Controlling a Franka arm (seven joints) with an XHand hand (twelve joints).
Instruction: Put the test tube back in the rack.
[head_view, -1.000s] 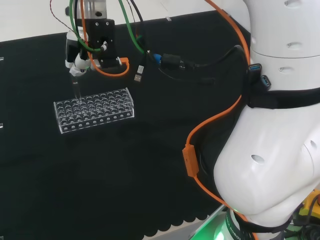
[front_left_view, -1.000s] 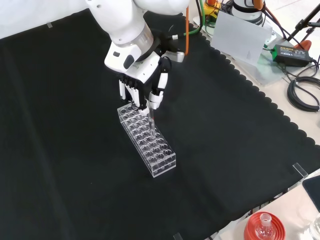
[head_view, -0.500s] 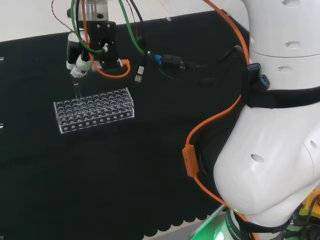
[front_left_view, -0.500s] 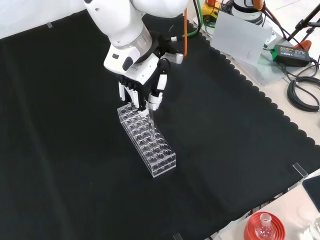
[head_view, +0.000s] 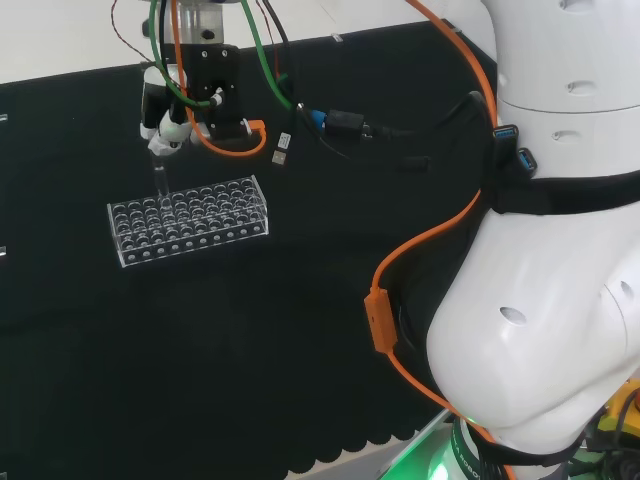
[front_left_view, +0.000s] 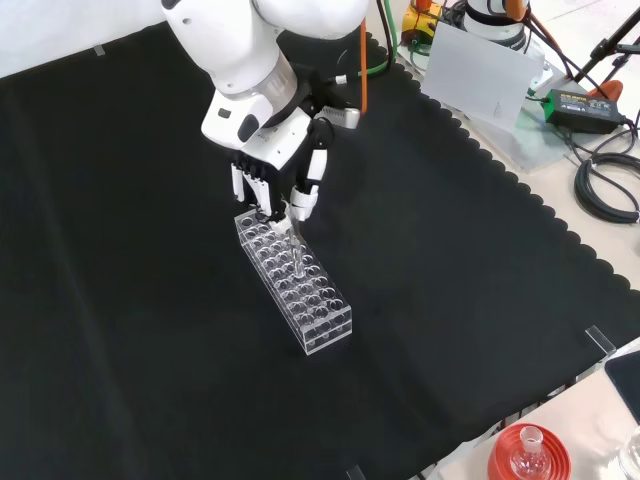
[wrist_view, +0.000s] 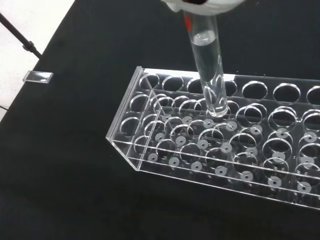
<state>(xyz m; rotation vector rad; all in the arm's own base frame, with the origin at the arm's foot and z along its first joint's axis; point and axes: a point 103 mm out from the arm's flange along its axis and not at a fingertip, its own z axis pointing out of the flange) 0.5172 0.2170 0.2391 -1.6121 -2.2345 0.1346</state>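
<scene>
Clear test tube (wrist_view: 207, 70) upright, rounded tip over rack (wrist_view: 220, 145).

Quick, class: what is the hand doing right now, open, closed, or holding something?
Hand: closed on the test tube, held upright over the rack.

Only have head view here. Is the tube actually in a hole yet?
Observer: Not seated. In the wrist view the test tube has its rounded tip just at the top plate of the rack, near one end.
Operator: Anything in the tube?
Observer: Wrist view shows clear liquid in it.
Operator: Other tubes in the rack?
Observer: None visible; the holes near the tip are empty.
Operator: Grip ok?
Observer: Front view shows the hand directly over the rack's far end, fingers curled round the tube's top.
</scene>
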